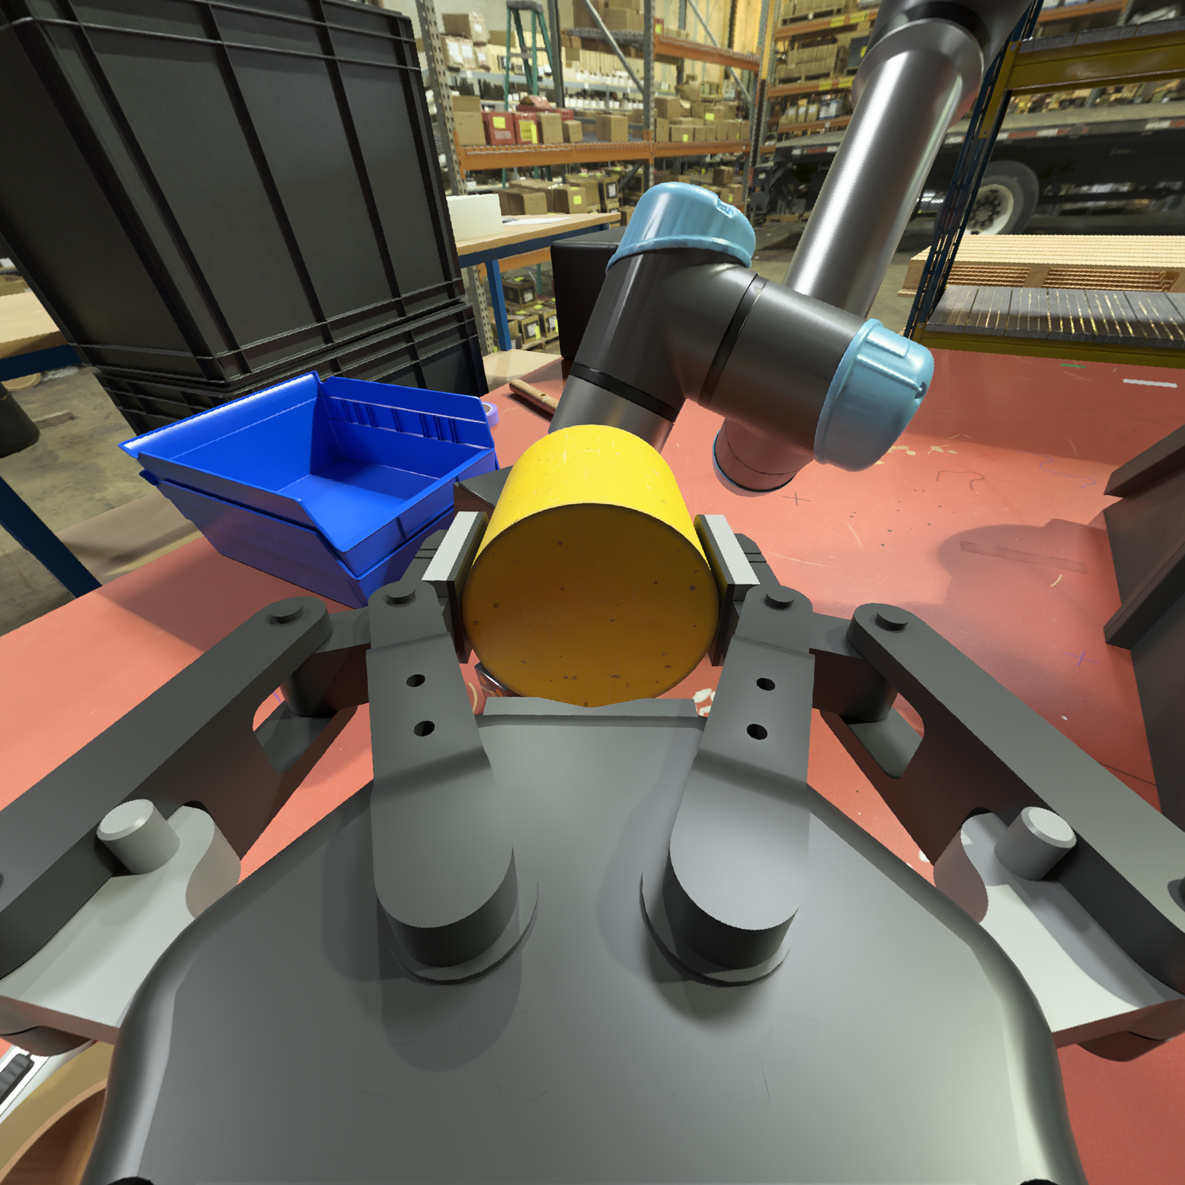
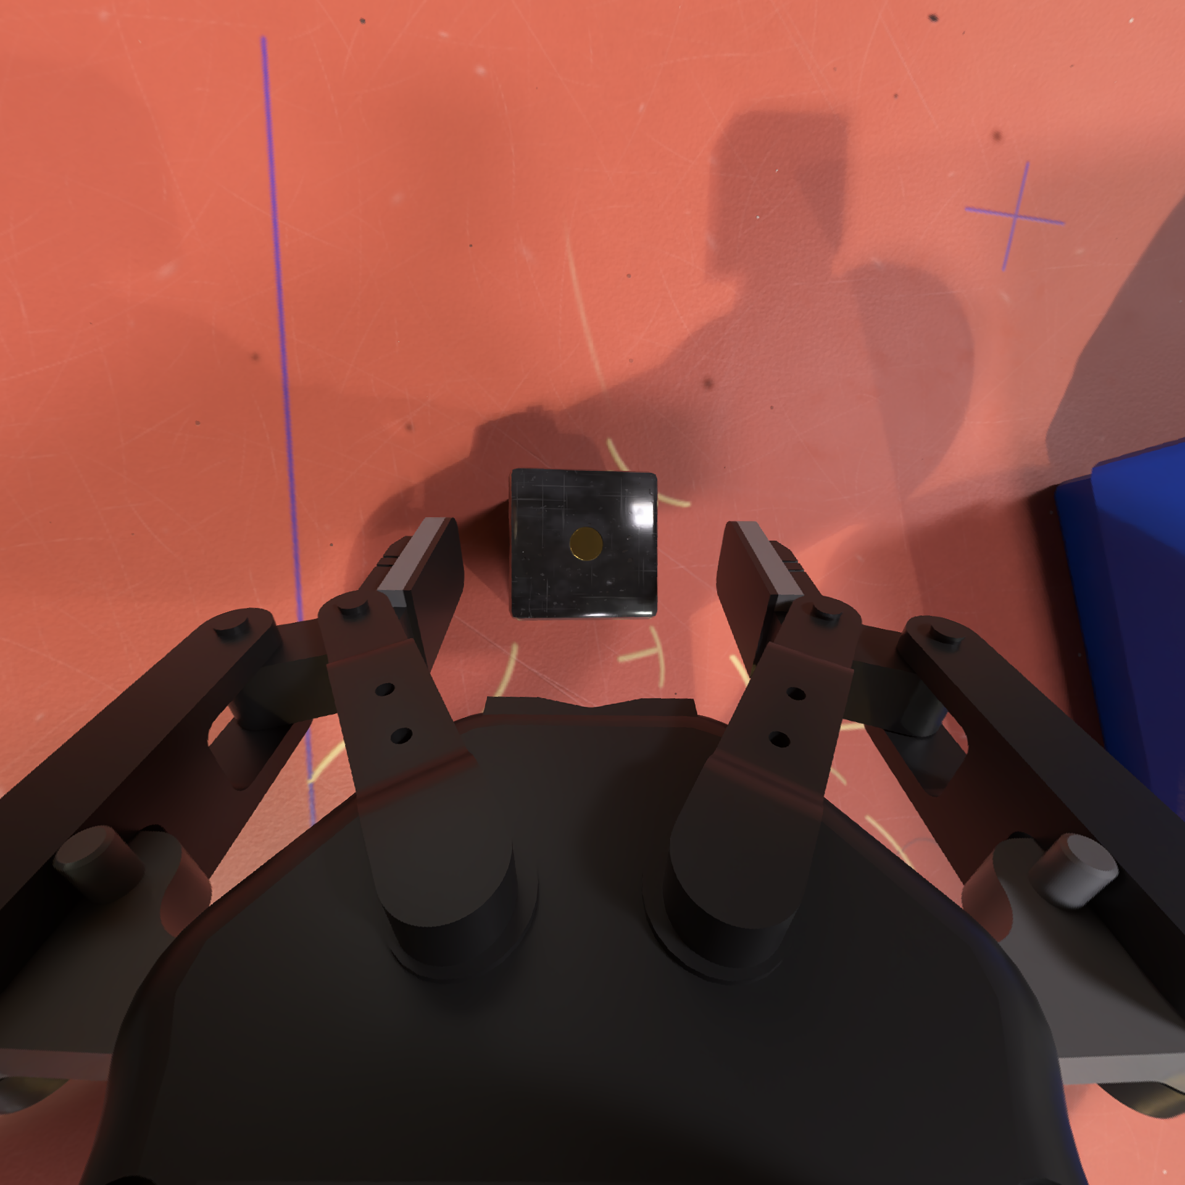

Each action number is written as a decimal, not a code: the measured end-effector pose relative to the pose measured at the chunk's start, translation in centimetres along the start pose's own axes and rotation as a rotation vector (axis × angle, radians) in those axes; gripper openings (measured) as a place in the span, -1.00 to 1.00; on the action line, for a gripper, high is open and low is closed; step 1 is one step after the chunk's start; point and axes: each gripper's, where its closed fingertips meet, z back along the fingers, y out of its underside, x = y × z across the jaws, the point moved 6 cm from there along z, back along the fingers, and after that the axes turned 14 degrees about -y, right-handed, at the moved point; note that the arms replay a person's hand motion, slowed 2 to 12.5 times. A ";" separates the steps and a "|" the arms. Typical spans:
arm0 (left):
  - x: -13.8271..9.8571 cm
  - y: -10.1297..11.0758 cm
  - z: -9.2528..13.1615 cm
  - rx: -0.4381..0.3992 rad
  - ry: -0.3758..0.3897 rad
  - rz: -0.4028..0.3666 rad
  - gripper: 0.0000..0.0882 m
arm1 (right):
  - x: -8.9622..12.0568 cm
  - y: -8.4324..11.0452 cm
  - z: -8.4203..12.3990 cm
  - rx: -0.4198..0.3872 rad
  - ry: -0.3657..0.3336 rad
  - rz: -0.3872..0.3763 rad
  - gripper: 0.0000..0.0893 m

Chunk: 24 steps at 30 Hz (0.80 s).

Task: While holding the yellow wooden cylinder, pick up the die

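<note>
In the left wrist view my left gripper [image 1: 588,558] is shut on a yellow wooden cylinder [image 1: 590,577], held above the red table with its flat end facing the camera. In the right wrist view a black die [image 2: 583,545] with one gold pip on top lies on the red table. My right gripper [image 2: 585,564] is open and points straight down over it. Its fingers stand on either side of the die, with a gap on each side, not touching it.
Stacked blue bins [image 1: 320,474] sit at the table's left edge, with a tall dark crate [image 1: 224,192] behind them. The right arm [image 1: 737,346] reaches down just beyond the cylinder. A dark block [image 1: 1148,577] stands at the right. A blue bin corner [image 2: 1128,609] lies right of the die.
</note>
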 end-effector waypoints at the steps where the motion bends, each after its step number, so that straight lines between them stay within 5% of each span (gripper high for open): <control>1: 0.0 0.0 0.0 0.000 0.000 0.000 0.25 | 0.0 0.0 -0.1 0.006 -0.002 -0.001 0.54; 8: -0.1 0.0 -0.1 0.000 0.002 -0.003 0.25 | 0.0 0.0 -0.9 0.028 -0.019 -0.002 -0.05; 24: -0.9 0.1 -0.6 0.017 0.019 -0.023 0.25 | 0.4 0.2 0.9 0.014 0.020 -0.032 -0.05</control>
